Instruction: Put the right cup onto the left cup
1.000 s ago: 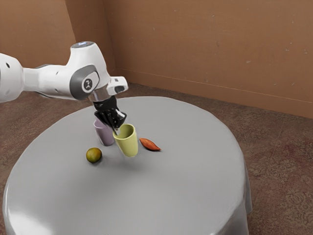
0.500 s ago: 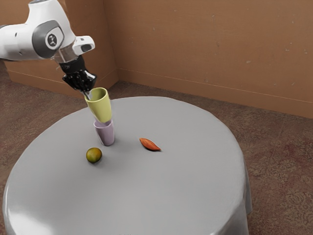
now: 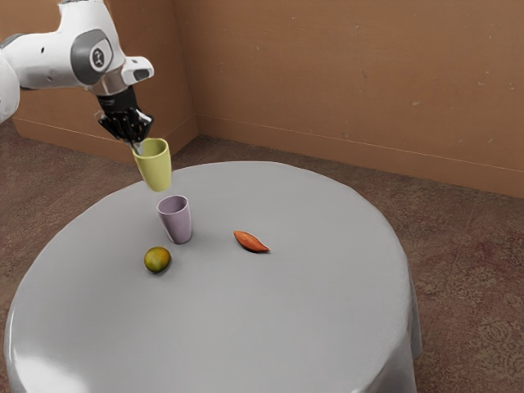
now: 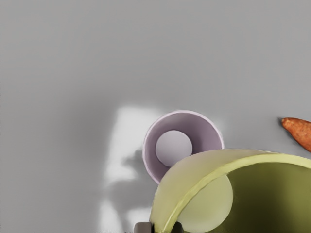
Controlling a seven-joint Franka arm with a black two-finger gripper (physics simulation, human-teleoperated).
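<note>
- The yellow cup (image 3: 154,165) hangs in the air at the upper left of the exterior view, mouth up and roughly upright, well clear of the bench (image 3: 270,327); I take it for the task's right cup.
- The jaws are closed on its wall at the rim, one finger (image 4: 143,227) outside and the other inside. That one-sided pinch presumably keeps them away from the base, so the base can go down first.
- The purple cup (image 3: 174,219), presumably the left cup, stands upright on the bench, left of centre in the exterior view. Its open mouth faces up, ready to receive the other.
- The two cups are apart. The height likely serves to carry the yellow base over the purple rim without knocking it.
- In the wrist view the yellow cup hides part of the purple rim; whether the bases line up I cannot tell.
- The lift looks done and the placing not. Next calls for centring the yellow cup over the purple mouth, then lowering straight.
- Held by one side, it could tilt or catch the rim and tip the lower cup.
- The round fruit (image 3: 157,259) and the orange pod (image 3: 250,241) lie near the purple cup, apart from it.
</note>
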